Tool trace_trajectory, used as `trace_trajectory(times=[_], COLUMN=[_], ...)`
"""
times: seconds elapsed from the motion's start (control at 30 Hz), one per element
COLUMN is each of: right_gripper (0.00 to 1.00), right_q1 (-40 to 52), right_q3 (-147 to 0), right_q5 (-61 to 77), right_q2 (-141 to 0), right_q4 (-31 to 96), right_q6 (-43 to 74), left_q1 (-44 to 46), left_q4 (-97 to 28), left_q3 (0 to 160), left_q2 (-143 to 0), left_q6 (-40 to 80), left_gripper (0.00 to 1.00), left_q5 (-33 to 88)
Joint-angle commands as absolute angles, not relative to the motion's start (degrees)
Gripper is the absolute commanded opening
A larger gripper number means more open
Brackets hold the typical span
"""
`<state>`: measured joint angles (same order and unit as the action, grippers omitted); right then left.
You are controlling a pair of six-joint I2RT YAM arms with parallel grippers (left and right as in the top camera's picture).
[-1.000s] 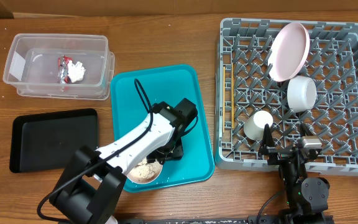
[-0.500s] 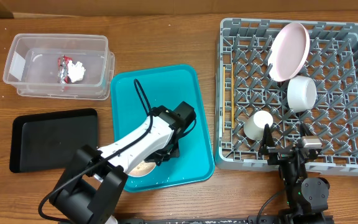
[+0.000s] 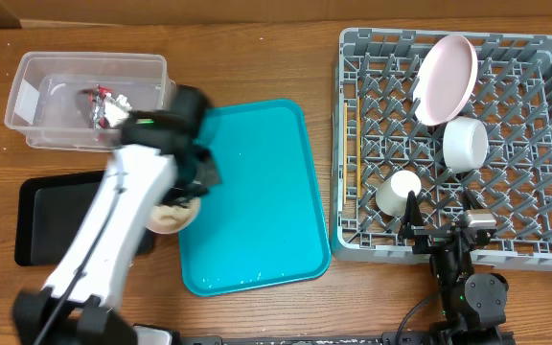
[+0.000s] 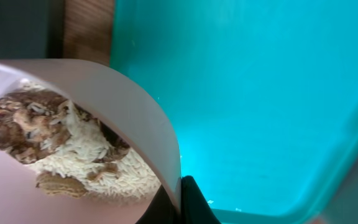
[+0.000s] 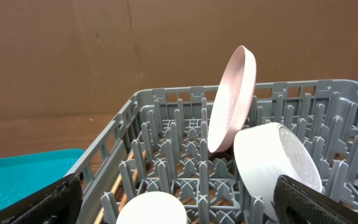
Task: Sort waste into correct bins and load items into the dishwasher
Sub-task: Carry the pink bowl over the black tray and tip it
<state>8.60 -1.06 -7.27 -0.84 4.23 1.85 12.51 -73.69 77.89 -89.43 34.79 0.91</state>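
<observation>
White rice [image 4: 92, 165] and brown bits [image 4: 17, 124] show only at the left wrist — overhead, the left arm [image 3: 113, 240] slants across the black tray [image 3: 56, 216], left claw [image 4: 178, 200] pinching the bowl [image 3: 171, 218] beside the teal tray [image 3: 257, 192]; right claw [image 5: 185, 202] spread.

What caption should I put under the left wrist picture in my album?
Left gripper holds a bowl of rice and brown bits by its rim, beside the teal tray.
</observation>
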Motion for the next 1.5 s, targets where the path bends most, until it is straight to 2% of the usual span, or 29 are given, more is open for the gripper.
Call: trace_trajectory(times=[0.0,0.1,0.23,0.57,0.7,0.83,0.97,1.13,1.47], right_gripper=[1.0,1.0,1.0,1.0,1.0,1.0,1.0,1.0,1.0], right_q1=[8.3,8.3,8.3,8.3,8.3,8.3,8.3,8.3,8.3], right_q3=[-0.4,-0.4,-0.4,-0.4,-0.4,-0.4,-0.4,-0.4,-0.4], right_q5=[-6.8,-6.8,-6.8,-6.8,-6.8,-6.8,-6.8,-6.8,-6.8], right_q2=[-0.2,-0.2,-0.2,-0.2,-0.2,-0.2,-0.2,-0.2,-0.2], right_q4=[3.9,3.9,3.9,3.9,3.9,3.9,3.9,3.9,3.9], right_q6=[1.7,1.7,1.7,1.7,1.7,1.7,1.7,1.7,1.7], left_q1=[1.8,-6.4,-16.6,-32.0,-37.2,-41.3,-44.0,-47.9,-57.3], left_q4=[-72.9,-72.4,-71.7,-62.2,-57.7,-53.3,-53.1,-53.2,-51.4], left_q3=[79.0,78.3,76.2,68.1,63.3,59.7,57.6,55.0,48.8], left_q2=[-86.4,-86.6,-86.6,-86.6,-86.6,-86.8,-87.0,-87.0,-87.0], left_q6=[23.8,17.0,11.3,-0.6,-7.2,-8.9,-13.4,-20.5,-21.9], left_gripper=[0.04,0.04,0.04,0.04,0.04,0.04,0.04,0.04,0.04], left_q5=[15.6,25.5,31.7,52.3,61.6,65.0,69.2,81.8,88.6])
